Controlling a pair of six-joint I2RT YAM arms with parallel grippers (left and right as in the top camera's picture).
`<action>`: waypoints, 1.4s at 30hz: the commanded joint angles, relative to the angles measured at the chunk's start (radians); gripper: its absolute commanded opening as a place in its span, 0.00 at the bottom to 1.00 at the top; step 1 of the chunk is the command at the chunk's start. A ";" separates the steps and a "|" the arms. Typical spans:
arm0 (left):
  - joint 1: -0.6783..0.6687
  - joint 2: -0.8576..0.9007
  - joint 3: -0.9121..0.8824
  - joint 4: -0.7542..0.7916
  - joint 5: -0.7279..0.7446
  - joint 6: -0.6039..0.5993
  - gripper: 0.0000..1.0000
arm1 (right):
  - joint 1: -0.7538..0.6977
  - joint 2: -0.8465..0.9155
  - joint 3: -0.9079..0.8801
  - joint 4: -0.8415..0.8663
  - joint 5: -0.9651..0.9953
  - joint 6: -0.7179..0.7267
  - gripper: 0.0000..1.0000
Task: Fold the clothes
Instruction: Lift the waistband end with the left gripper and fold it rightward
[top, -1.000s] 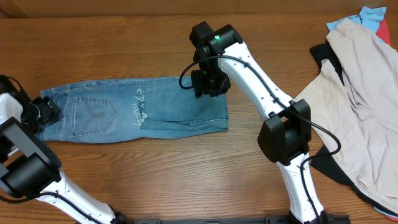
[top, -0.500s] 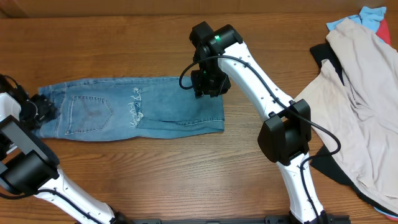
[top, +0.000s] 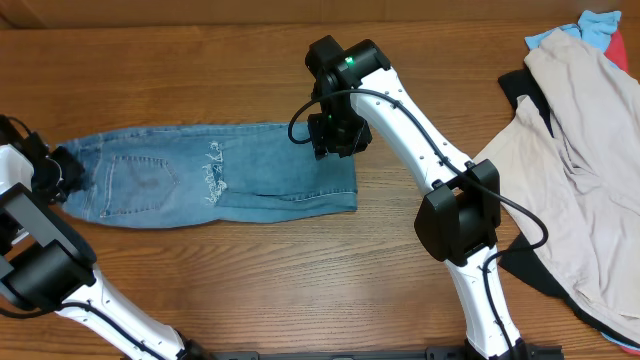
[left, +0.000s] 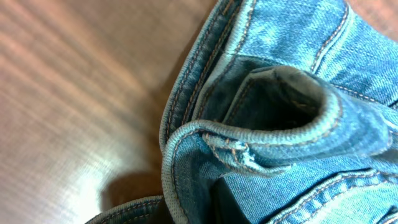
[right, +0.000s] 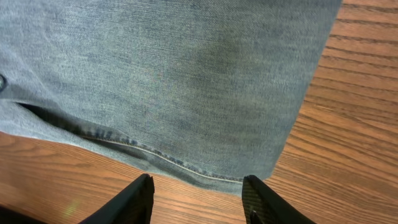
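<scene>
Jeans (top: 200, 175), light blue denim, lie flat and folded lengthwise on the left-centre of the wooden worktop (top: 200, 60), with the stitched back pocket facing up.

Overhead: the left claw (top: 52, 172) sits at the waistband end, on the far left edge of the jeans. The right claw (top: 335, 140) hangs over the upper right corner of the jeans, at the leg end. A beige garment (top: 580, 160) is spread at the far right, well apart from the jeans. It lies over a black garment (top: 515, 85). Bright-blue (top: 590, 22) and red (top: 628, 45) garments show at the top right corner.

Left wrist: the view is filled with bunched waistband, with a stitched edge rolled up into a hollow loop. Bare worktop (left: 74, 93) shows at left. The left claw is pressed together, pinching the waistband; its fingers are mostly hidden by denim.

Right wrist: both fingers (right: 134, 199) are spread with nothing between them. They stand over bare wood just beside the seamed edge of the jeans (right: 174, 81). The fingertips do not touch the worktop.
</scene>
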 joint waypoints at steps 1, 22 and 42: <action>0.018 -0.106 0.047 -0.042 -0.102 -0.010 0.04 | -0.026 0.005 0.003 0.002 0.008 0.021 0.49; -0.298 -0.447 0.190 -0.385 0.066 0.004 0.04 | -0.190 0.005 0.003 -0.029 0.013 -0.007 0.50; -0.599 -0.428 0.187 -0.455 0.034 -0.133 0.04 | -0.137 0.045 -0.034 0.025 0.013 -0.084 0.48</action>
